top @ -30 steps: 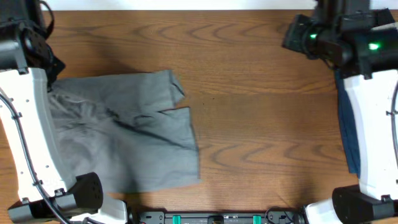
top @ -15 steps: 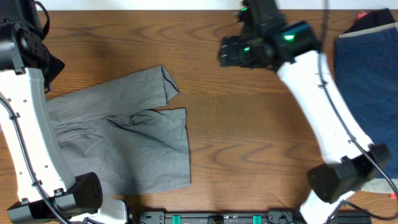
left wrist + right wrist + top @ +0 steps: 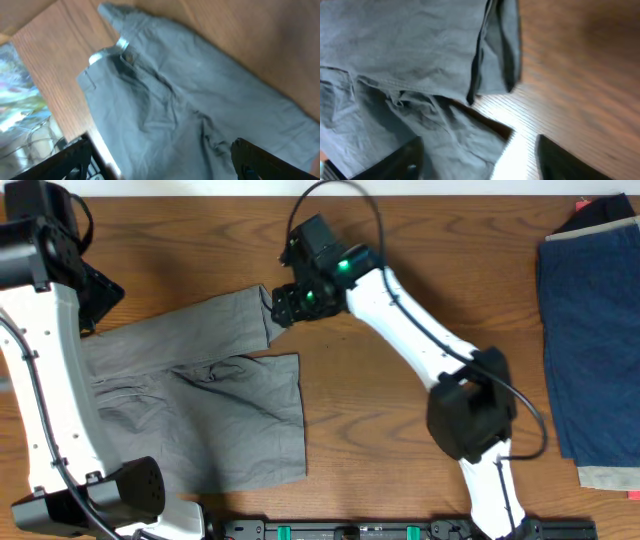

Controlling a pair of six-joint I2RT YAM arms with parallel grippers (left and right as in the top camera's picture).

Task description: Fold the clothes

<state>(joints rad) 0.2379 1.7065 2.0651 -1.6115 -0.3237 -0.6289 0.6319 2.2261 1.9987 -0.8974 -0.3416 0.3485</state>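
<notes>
The grey shorts (image 3: pixel 190 395) lie spread at the left of the tabletop (image 3: pixel 388 381), the far leg's hem (image 3: pixel 499 50) curled over. The right gripper (image 3: pixel 283 305) hovers at that hem and the left gripper (image 3: pixel 161 147) above the waistband (image 3: pixel 107 50), both jaws wide open and empty. Closing on the curl may catch one layer and bunch the leg.

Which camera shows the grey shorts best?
The overhead camera. It shows the shorts spread out flat with both legs, though the left arm covers one edge. The left wrist camera shows most of the shorts up close. The right wrist camera shows mostly the legs.
</notes>
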